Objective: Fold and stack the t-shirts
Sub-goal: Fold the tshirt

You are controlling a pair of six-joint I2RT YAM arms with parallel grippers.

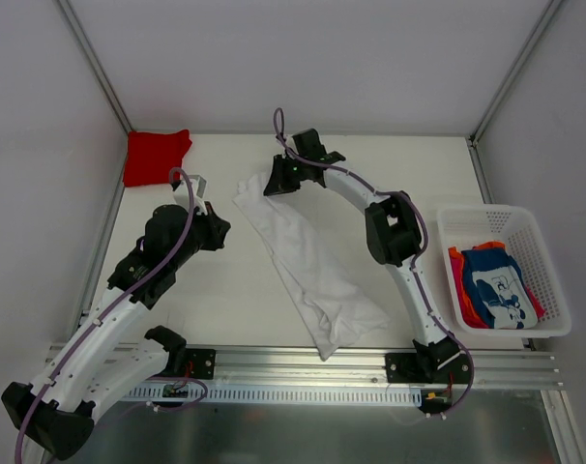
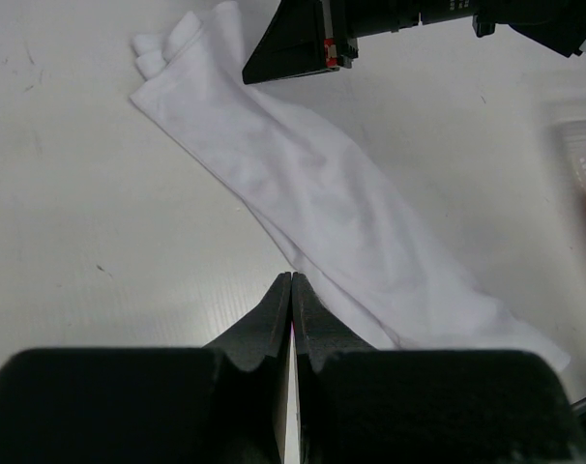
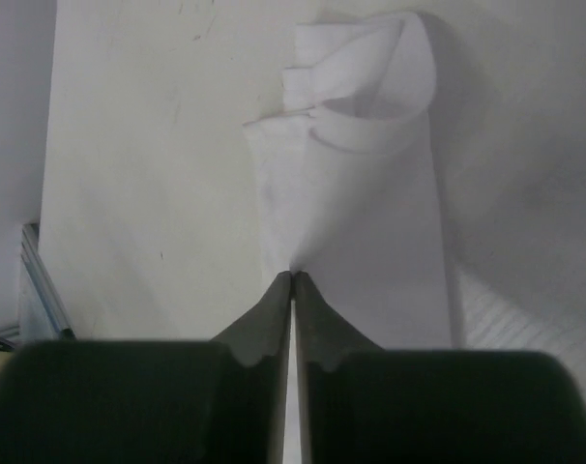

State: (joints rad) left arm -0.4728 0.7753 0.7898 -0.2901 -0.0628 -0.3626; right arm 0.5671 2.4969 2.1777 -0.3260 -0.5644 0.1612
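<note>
White t-shirt point(image 1: 312, 261): you have it lying on the table point(image 1: 225, 300) as a long narrow strip, well left of the basket point(image 1: 486, 220). It runs slantwise, and its near end comes closest to the basket. Its far end curls up into a small loop.
Red t-shirt point(image 1: 156, 157): it sits folded at the table's far-left corner, the garment farthest from the basket.
Blue t-shirt point(image 1: 496, 280): it is inside the basket with its white print facing up.
Orange-red t-shirt point(image 1: 457, 275): it is also inside the basket, under the blue one, with an edge showing along that one's left side.
Left gripper point(image 2: 291, 280): your pincer is clenched, jaws pressed flat together with nothing between them. It sits on the side of the white strip away from the basket, tips high above the table, well clear of the cloth.
Right gripper point(image 3: 293, 275): its jaws are drawn together, tips at the strip's far end. You cannot tell whether any cloth is nipped between them.
</note>
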